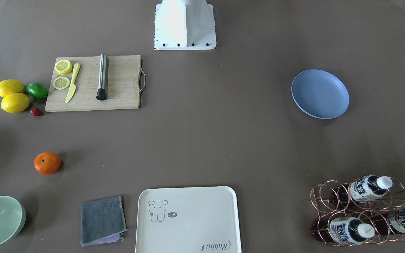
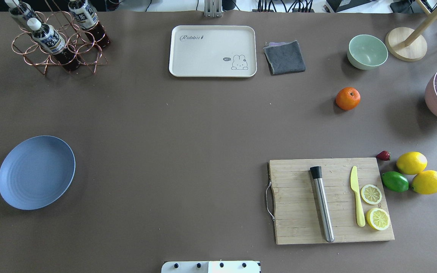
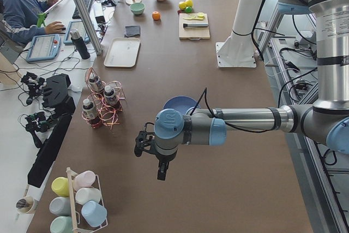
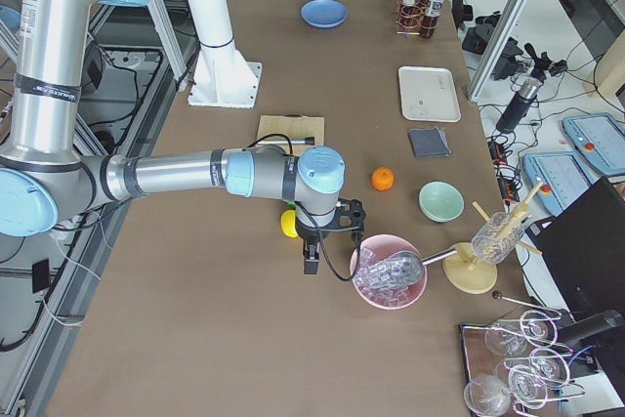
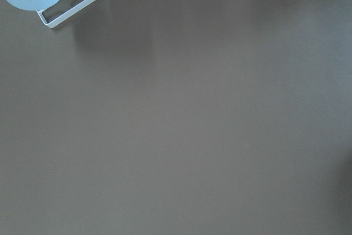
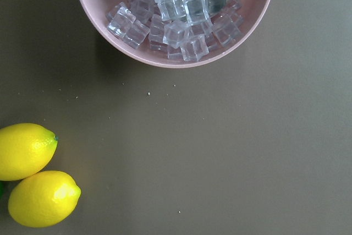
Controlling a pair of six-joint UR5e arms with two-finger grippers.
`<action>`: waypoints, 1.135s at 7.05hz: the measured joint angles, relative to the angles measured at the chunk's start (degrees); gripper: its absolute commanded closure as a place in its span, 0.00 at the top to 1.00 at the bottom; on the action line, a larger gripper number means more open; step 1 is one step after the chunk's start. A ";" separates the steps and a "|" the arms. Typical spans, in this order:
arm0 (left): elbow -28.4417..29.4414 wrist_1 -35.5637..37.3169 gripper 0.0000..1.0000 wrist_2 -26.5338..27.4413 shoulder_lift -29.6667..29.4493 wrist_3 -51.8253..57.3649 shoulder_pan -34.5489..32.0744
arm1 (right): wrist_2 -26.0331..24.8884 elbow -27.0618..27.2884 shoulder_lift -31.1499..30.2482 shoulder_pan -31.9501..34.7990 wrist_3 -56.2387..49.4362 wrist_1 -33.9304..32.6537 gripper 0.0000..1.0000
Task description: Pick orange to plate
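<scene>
The orange (image 1: 47,163) (image 2: 348,98) lies alone on the brown table, between the mint bowl and the cutting board. The blue-lavender plate (image 1: 320,93) (image 2: 36,172) sits bare at the table's opposite side. Neither gripper appears in the overhead or front views. My left gripper (image 3: 143,145) shows only in the exterior left view, hovering past the plate (image 3: 180,103), far from the orange (image 3: 156,16). My right gripper (image 4: 337,229) shows only in the exterior right view, above the table beside a pink bowl, short of the orange (image 4: 382,179). Whether either is open or shut I cannot tell.
A cutting board (image 2: 330,200) carries a knife, a steel rod and lemon slices. Two lemons (image 2: 412,163), a lime (image 2: 395,181) and a strawberry lie beside it. A cream tray (image 2: 212,51), grey cloth (image 2: 284,57), mint bowl (image 2: 367,51), pink ice bowl (image 6: 176,15) and bottle rack (image 2: 57,38) ring the table.
</scene>
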 measured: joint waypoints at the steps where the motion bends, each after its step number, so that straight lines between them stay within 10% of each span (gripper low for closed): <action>1: -0.08 -0.19 0.98 0.00 0.07 0.11 0.00 | 0.03 0.00 0.00 0.00 0.00 0.00 1.00; 8: -0.71 -0.45 0.98 0.06 -0.44 0.73 0.00 | 0.18 0.38 0.06 0.00 0.00 0.08 1.00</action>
